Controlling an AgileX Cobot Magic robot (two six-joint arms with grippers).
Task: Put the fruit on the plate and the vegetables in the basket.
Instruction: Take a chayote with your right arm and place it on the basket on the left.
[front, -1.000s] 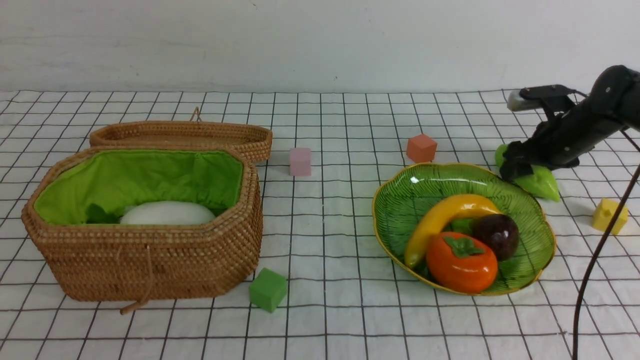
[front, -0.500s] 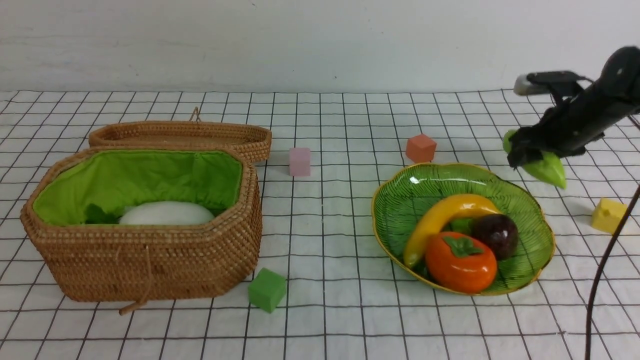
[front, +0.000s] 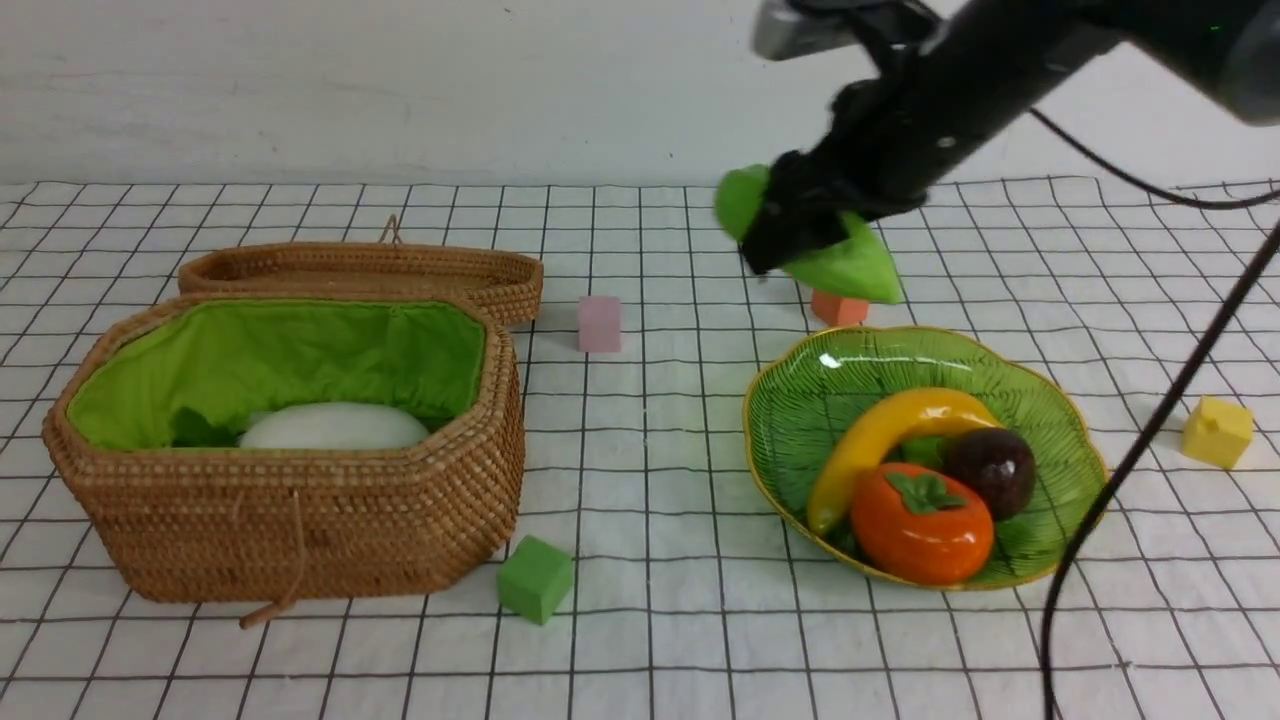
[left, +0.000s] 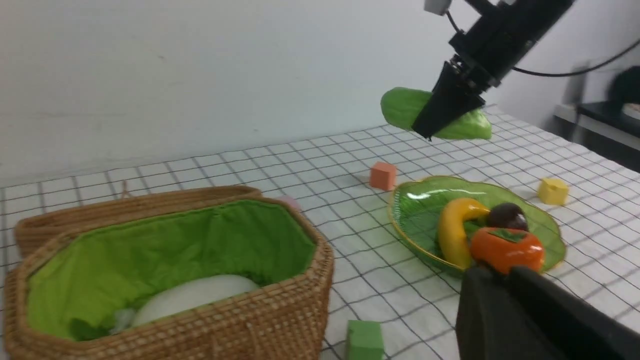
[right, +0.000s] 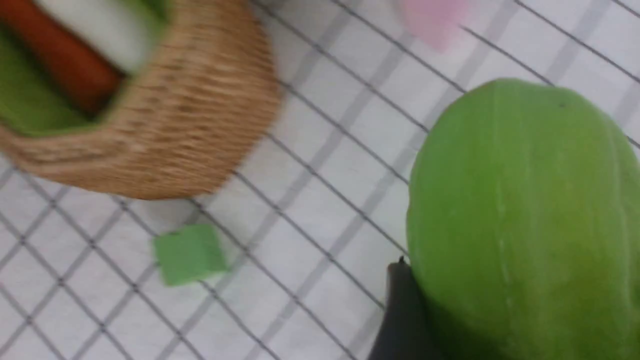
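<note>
Jaws (right: 500, 310) lift gourd (right: 530, 215); carrot (right: 65, 55) (right wrist only) shows basketed.

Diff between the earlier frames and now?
Right gripper carried the green gourd up off the table area behind the plate and across to the left, toward the basket; grip kept, nothing released. Unchanged: basket, plate, banana, persimmon, mangosteen.
</note>
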